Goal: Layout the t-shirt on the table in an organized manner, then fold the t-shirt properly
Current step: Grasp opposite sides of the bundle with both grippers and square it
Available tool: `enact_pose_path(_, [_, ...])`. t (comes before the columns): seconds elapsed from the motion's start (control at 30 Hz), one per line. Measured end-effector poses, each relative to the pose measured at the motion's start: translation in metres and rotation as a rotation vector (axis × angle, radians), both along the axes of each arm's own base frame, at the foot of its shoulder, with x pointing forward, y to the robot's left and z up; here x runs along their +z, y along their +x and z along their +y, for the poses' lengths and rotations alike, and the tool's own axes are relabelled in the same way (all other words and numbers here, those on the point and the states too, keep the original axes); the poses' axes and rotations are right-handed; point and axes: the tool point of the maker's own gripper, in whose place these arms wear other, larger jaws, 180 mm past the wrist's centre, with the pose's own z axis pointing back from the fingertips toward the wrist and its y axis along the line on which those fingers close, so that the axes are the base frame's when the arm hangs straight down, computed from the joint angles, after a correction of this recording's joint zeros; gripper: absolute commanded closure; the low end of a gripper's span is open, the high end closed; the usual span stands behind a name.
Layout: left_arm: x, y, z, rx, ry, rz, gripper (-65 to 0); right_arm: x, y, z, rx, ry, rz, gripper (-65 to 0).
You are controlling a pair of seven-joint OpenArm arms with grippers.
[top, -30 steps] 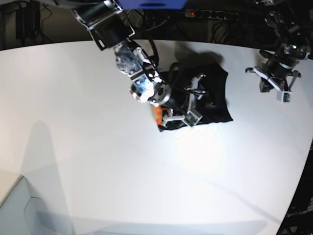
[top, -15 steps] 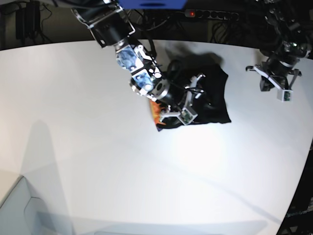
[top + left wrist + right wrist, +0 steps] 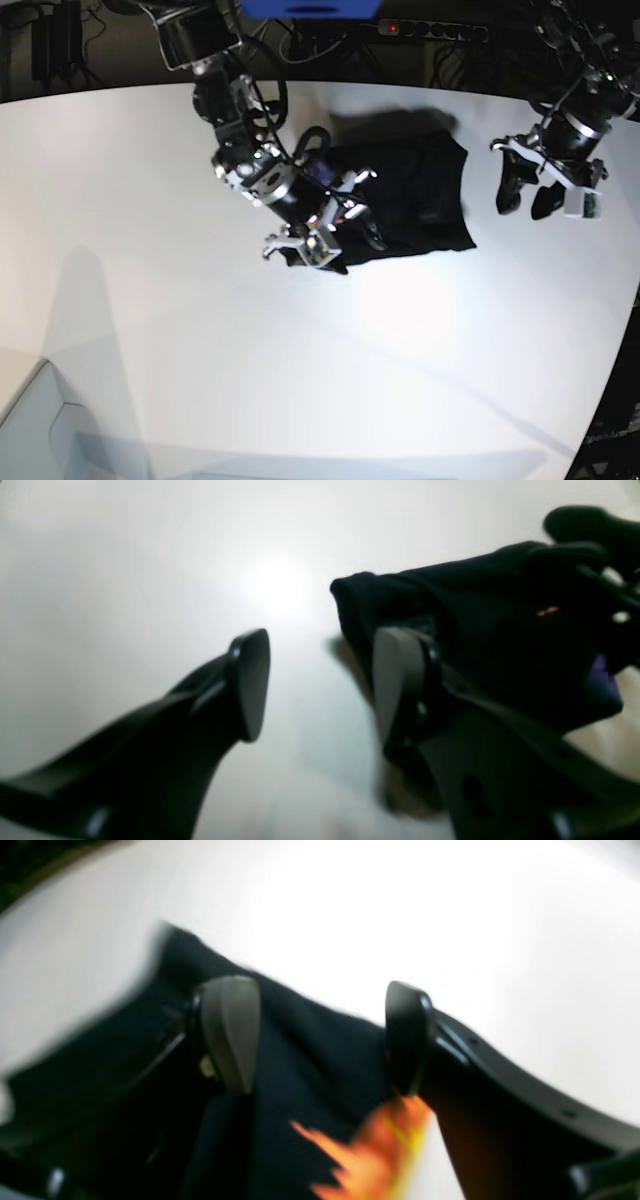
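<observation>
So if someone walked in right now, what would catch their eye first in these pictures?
The black t-shirt, folded into a compact rectangle near the far edge of the big white table. Next, the right gripper poised over the shirt's near-left corner with jaws spread, orange print showing below it in the wrist view, and the left gripper open over bare table beside the shirt.

Light: bright overhead source, washing the white table (image 3: pixel 150 300) unevenly in the base view.
Glare: hot patch just past the left gripper (image 3: pixel 320 685); blown-out white ahead of the right gripper (image 3: pixel 320 1040).
Shadows: soft grey streaks across the table's near side; dark pool behind the t-shirt (image 3: pixel 425 190).
Blur: both wrist views smeared; orange print beneath the right gripper streaked.
Distortion: table edge bows, wide-angle.
Detail: black cloth folds barely readable.
</observation>
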Motion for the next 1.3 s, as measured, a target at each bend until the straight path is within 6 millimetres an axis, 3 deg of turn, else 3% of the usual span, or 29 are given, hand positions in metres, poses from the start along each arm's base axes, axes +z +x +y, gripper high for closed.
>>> enact_pose_path(0.1, [0.003,0.002,-0.007,-0.016,-0.031,-0.016,-32.7,-0.021,-0.001,-0.012,-0.033,-0.006,0.054,-40.0])
enact_pose_path(0.2, [-0.009,0.001,-0.013,-0.028,-0.056,0.016,-32.7,-0.038,-0.003,-0.015,-0.053,0.023,0.083,-40.0])
enact_pose_path(0.37, [-0.03,-0.003,-0.019,-0.037,-0.096,0.072,-32.7,-0.043,-0.002,-0.024,-0.098,0.083,0.067,-40.0])
enact_pose_path(0.53, [-0.031,-0.002,-0.022,-0.04,-0.106,0.075,-32.8,-0.021,0.001,-0.046,-0.16,0.077,0.016,-40.0])
enact_pose_path(0.6, [-0.032,-0.003,-0.022,-0.04,-0.108,0.077,-32.8,-0.002,0.003,-0.057,-0.189,0.087,-0.038,-40.0])
enact_pose_path(0.7, [-0.031,-0.001,-0.022,-0.04,-0.109,0.075,-32.9,0.024,0.002,-0.059,-0.195,0.111,-0.11,-40.0])
enact_pose_path(0.77, [-0.036,0.002,-0.025,-0.026,-0.143,0.077,-32.9,0.026,-0.004,-0.058,-0.192,0.115,-0.11,-40.0])
enact_pose_path(0.87, [-0.057,0.003,-0.03,-0.005,-0.197,0.126,-33.1,0.009,-0.021,-0.061,-0.191,0.092,-0.06,-40.0])
enact_pose_path(0.93, [-0.067,0.003,-0.034,0.007,-0.228,0.147,-37.4,0.002,-0.027,-0.062,-0.19,0.086,-0.041,-40.0])
enact_pose_path(1.07, [-0.086,-0.005,-0.054,-0.01,-0.281,0.233,-54.4,-0.001,-0.03,-0.068,-0.188,0.07,-0.041,-40.0])
enact_pose_path(1.17, [-0.08,0.0,-0.058,-0.018,-0.321,0.221,-63.7,-0.009,-0.039,-0.072,-0.189,0.057,-0.018,-40.0])
enact_pose_path(1.3, [-0.064,0.012,-0.062,-0.029,-0.386,0.161,-65.0,-0.013,-0.041,-0.076,-0.199,0.053,-0.01,-40.0])
